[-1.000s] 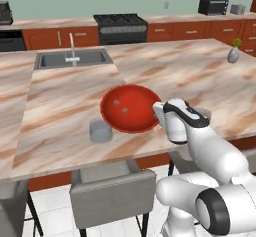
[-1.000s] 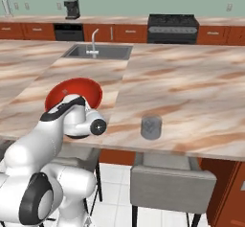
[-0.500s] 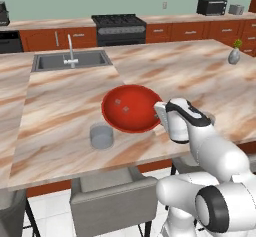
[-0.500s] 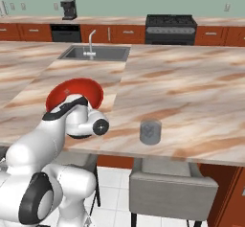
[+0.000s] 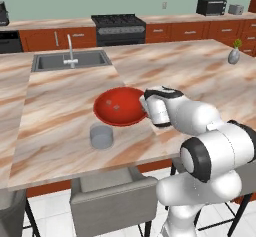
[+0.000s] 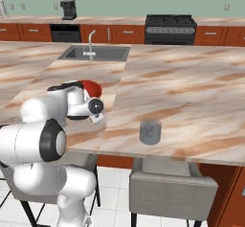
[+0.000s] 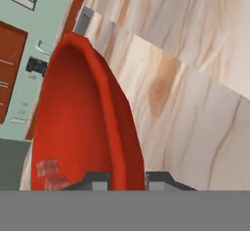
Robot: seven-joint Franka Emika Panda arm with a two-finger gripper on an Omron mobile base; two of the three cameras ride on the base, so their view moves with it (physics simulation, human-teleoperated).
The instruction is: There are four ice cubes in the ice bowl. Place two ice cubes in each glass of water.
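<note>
The red ice bowl (image 5: 118, 109) is held up above the marble island. Pale ice cubes (image 5: 115, 106) lie inside it, and two ice cubes (image 7: 49, 167) show low on the bowl's inner wall in the hand view. My gripper (image 5: 147, 108) is at the bowl's right rim. In the hand view the gripper (image 7: 128, 179) is closed on the bowl's wall, with the rim of the bowl (image 7: 117, 127) rising between its fingertips (image 7: 97, 180). One glass of water (image 5: 101, 136) stands in front of the bowl and slightly left. Another glass (image 6: 150, 131) stands to the right, across the counter seam. My arm hides most of the bowl (image 6: 92, 87) in the right base view.
A sink with a tap (image 5: 70, 59) is set into the island behind the bowl. A small grey vase with a green sprig (image 5: 233, 55) stands at the far right. Grey chairs (image 6: 172, 187) are tucked under the near edge of the island.
My hand has moved left and away, carrying the bowl by its right rim. The glasses have stayed nearly where they were.
</note>
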